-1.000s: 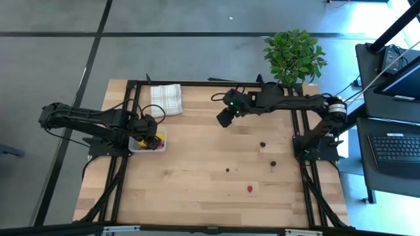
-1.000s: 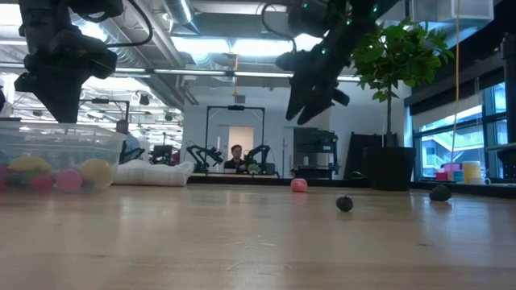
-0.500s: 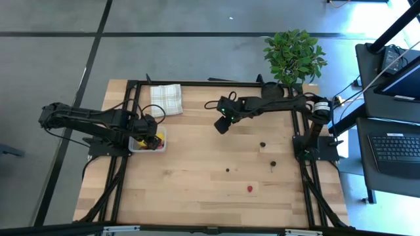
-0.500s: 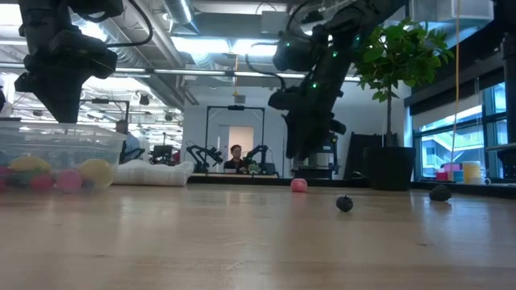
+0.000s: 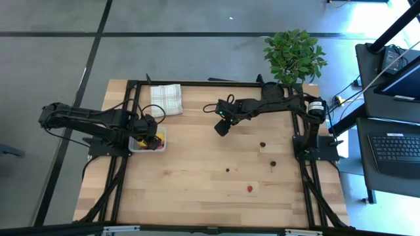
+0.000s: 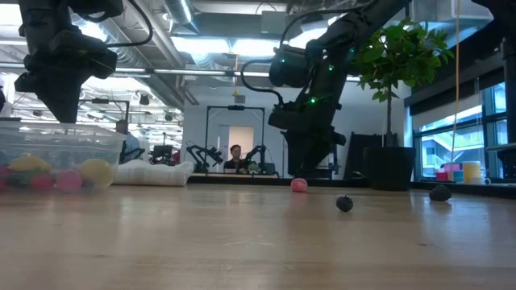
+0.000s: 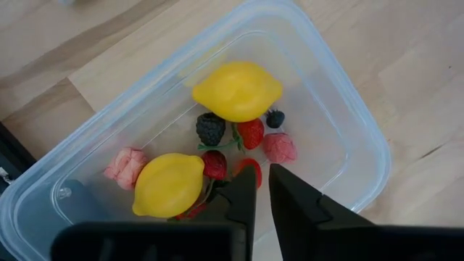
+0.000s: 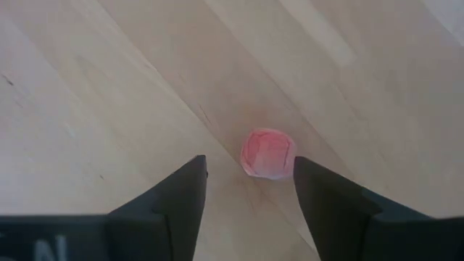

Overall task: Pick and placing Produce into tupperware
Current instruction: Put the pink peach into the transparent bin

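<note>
The clear tupperware (image 7: 360, 138) stands on the table's left side (image 5: 159, 133) and holds two yellow lemons (image 7: 236, 90), red and pink berries and dark ones. My left gripper (image 7: 261, 187) hangs shut just above it (image 6: 60, 109), touching nothing. My right gripper (image 8: 250, 181) is open and points down over a small pink fruit piece (image 8: 268, 154) that lies on the wood near the table's far middle (image 6: 299, 184). Its fingers stand on either side of the piece, above it and apart from it. In the high view this gripper (image 5: 222, 126) hides the piece.
Loose produce lies on the table's right half: dark pieces (image 5: 262, 144) (image 5: 272, 162) (image 5: 228, 170) and a red one (image 5: 251, 189). A folded checked cloth (image 5: 166, 99) lies at the far left, and a potted plant (image 5: 294, 56) stands at the far right corner.
My right gripper has swung slightly toward the table's near edge, tipped from slanting to pointing down, and come down toward the pink piece. The left arm and the container have kept still.
</note>
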